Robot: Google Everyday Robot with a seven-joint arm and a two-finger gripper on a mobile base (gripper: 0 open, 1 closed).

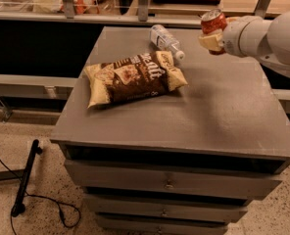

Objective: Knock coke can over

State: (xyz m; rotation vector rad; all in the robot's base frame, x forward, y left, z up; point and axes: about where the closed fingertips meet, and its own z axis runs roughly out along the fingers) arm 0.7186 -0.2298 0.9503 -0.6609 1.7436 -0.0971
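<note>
While holding up the coke can (213, 21), gripper (211, 42): far right of the cabinet (223, 111), right at its far edge, touching the can's near side; closed on it.
coke can: far right corner, red with a silver top, tilted, top leaning left; held in the gripper, lifted off the cabinet.
arm (267, 35): white and bulky, reaching in from the right, hanging over the far right side of the top.
water bottle (165, 40): clear, lying on its side at the far middle, cap pointing near-right, left of the can and apart from it.
chip bag (135, 77): brown and tan, lying flat left of centre, far right corner just beside the bottle's cap.
cabinet: grey top, drawers (164, 180) stacked below.
black rod (25, 180): down on the floor, near left, cable trailing from its near end.
</note>
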